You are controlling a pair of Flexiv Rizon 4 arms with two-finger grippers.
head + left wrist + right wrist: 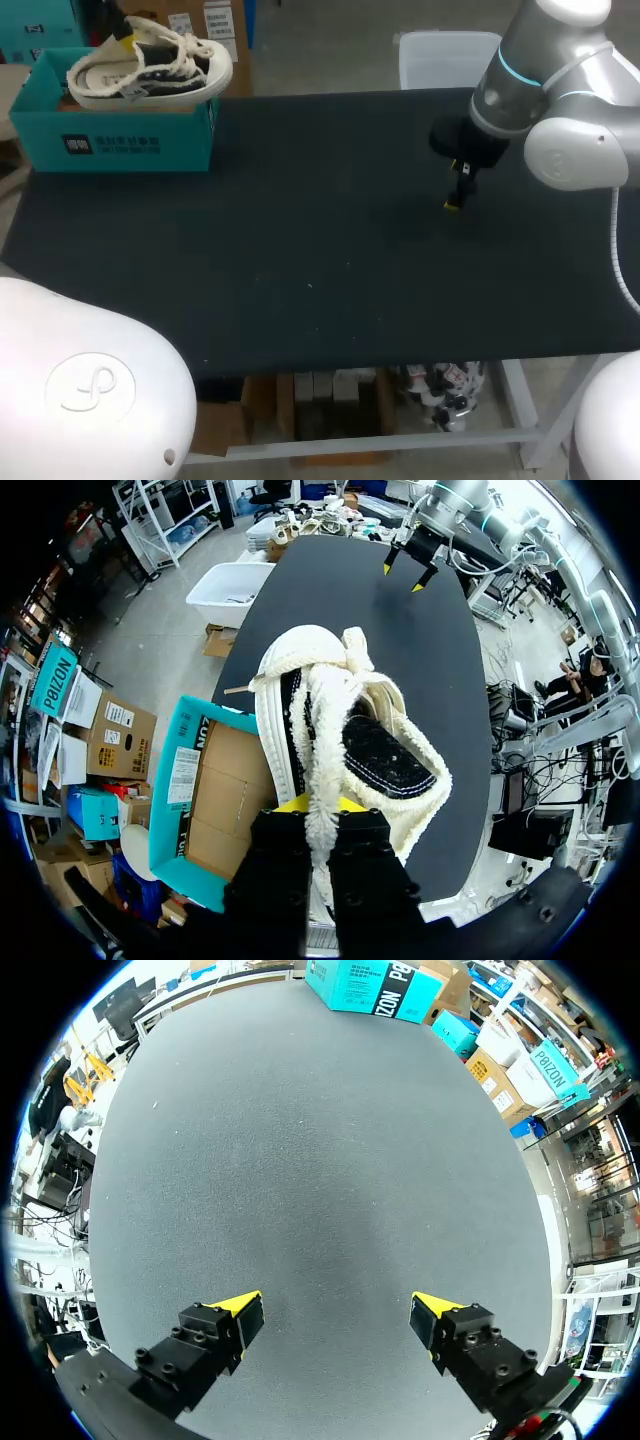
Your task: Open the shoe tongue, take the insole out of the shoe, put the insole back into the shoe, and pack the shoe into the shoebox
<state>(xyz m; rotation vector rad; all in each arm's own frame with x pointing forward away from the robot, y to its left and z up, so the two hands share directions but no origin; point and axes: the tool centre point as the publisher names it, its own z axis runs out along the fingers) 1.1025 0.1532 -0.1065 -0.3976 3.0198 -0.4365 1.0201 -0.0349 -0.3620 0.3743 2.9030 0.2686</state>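
Shoe sits over open box, left hand clamped on it. Right hand fingers apart, well away, over counter.

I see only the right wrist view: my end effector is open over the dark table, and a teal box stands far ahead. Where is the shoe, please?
Observer: In the head view the shoe is upright at the top of the teal shoebox, at the far left corner of the table.
Operator: Is it released, or is it held?
Observer: It is held. In the left wrist view the left end effector is shut on the shoe, at its white fluffy trim.
Operator: Is there space in the box?
Observer: The left wrist view shows the box open, with nothing on the brown floor beside the shoe. The part under the shoe is hidden.
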